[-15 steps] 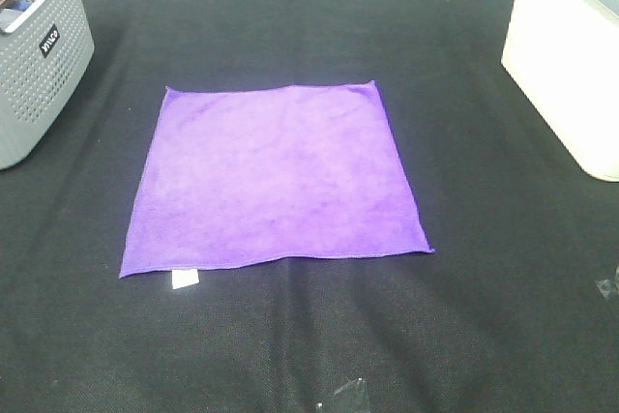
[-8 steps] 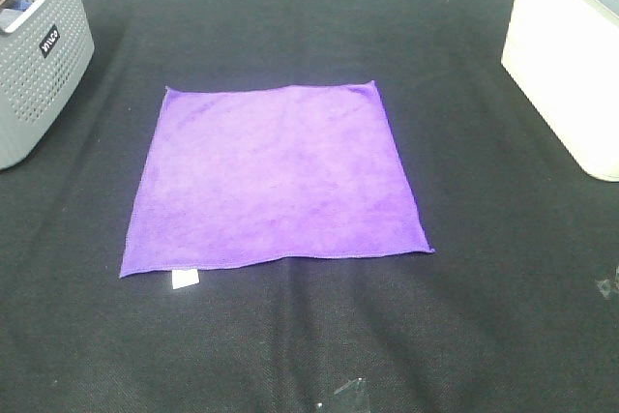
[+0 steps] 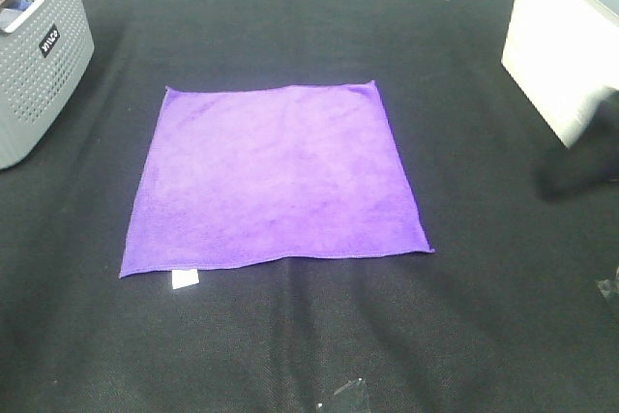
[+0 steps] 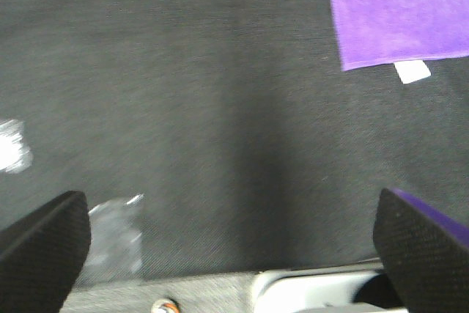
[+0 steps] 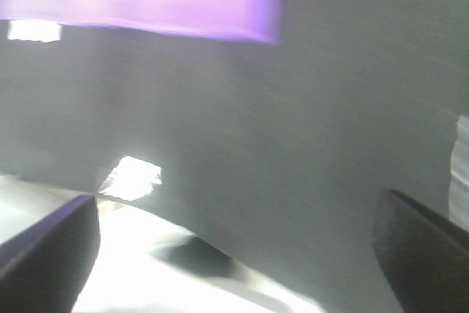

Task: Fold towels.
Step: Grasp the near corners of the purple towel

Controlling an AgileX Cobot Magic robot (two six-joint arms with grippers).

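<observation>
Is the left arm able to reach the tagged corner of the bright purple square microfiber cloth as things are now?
Probably yes. The open left claw faces the bright purple square microfiber cloth, and only bare black table cover lies between it and the corner with the small white tag.

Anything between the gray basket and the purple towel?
No, only bare black table cover separates the basket and the towel, as the exterior high view shows.
</observation>
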